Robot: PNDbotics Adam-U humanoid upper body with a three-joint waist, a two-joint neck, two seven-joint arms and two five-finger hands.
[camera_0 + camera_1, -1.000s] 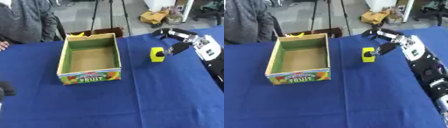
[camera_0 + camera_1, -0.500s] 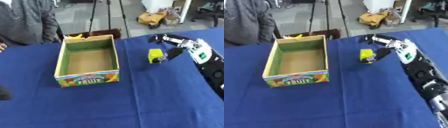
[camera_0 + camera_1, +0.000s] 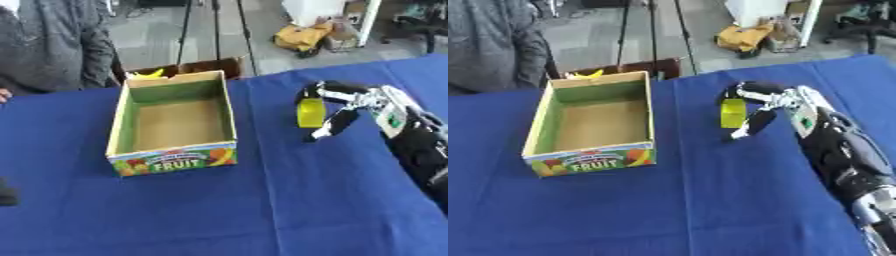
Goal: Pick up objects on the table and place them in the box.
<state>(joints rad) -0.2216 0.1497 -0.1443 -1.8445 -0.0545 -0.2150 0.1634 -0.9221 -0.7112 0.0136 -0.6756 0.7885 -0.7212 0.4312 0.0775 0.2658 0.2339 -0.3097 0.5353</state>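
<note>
In the left eye view, a blue table holds an open cardboard box with "FRUIT" printed on its front; the inside looks bare. To its right, the robot's right hand curls its fingers over the top of a small yellow block, thumb below; whether the block rests on the cloth is hard to tell. A dark shape at the lower left edge may be the left hand. In the right eye view, the block sits well apart from the box, beside its far right corner
</note>
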